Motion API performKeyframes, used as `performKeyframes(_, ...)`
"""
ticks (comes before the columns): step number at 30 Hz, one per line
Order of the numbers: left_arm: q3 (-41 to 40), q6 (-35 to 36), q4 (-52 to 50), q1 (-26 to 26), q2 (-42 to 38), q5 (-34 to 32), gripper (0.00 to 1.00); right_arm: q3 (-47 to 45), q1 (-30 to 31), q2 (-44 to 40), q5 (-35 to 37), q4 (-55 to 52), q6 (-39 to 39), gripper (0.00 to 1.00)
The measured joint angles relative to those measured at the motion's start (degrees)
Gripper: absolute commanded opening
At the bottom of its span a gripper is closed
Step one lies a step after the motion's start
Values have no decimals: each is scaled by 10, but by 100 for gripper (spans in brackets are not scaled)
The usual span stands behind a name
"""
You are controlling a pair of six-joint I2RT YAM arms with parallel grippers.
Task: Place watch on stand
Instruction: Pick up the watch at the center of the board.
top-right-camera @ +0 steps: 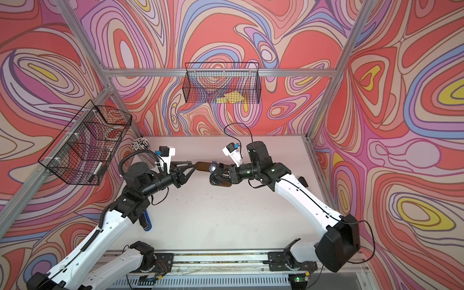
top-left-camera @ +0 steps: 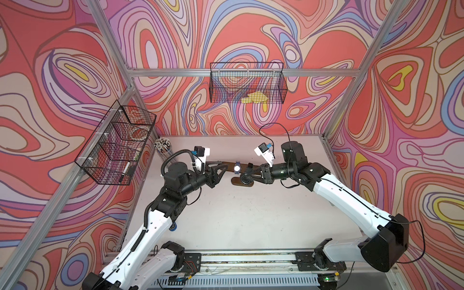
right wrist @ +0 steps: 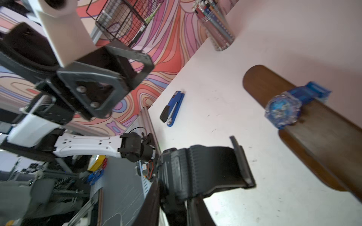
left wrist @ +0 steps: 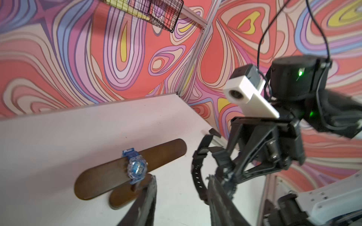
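Right tool (right wrist: 174, 195) grips black watch (right wrist: 205, 166); right wrist view reveals stapler (right wrist: 173, 108).

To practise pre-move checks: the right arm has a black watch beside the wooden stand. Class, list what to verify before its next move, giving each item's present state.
1. Grip: the right end effector is shut on the black watch: ok.
2. The left end effector is open and empty, off the bar: ok.
3. The stand is upright on the table: ok.
4. Free bar space: the blue watch sits mid-bar and both bar ends are bare: ok.
5. The strap of the black watch is closed into a loop: cannot tell.
6. The strap is lined up with the bar end: cannot tell.
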Motion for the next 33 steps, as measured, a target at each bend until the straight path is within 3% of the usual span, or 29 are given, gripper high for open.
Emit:
performKeyframes(4, -72, 137, 48, -16, -20, 17, 47, 0, 0, 1, -71, 3, 16, 0)
performKeyframes(13, -75, 363, 89, -36, -35, 80, 48, 0, 0, 12, -145, -38, -14, 0)
performKeyframes(24, -74, 521, 60, -70, -37, 117, 52, 2, 0, 20, -162, -101, -81, 0)
performKeyframes(33, -47, 581, 41, -76, -28, 113, 54, 10, 0, 22, -170, -136, -117, 0)
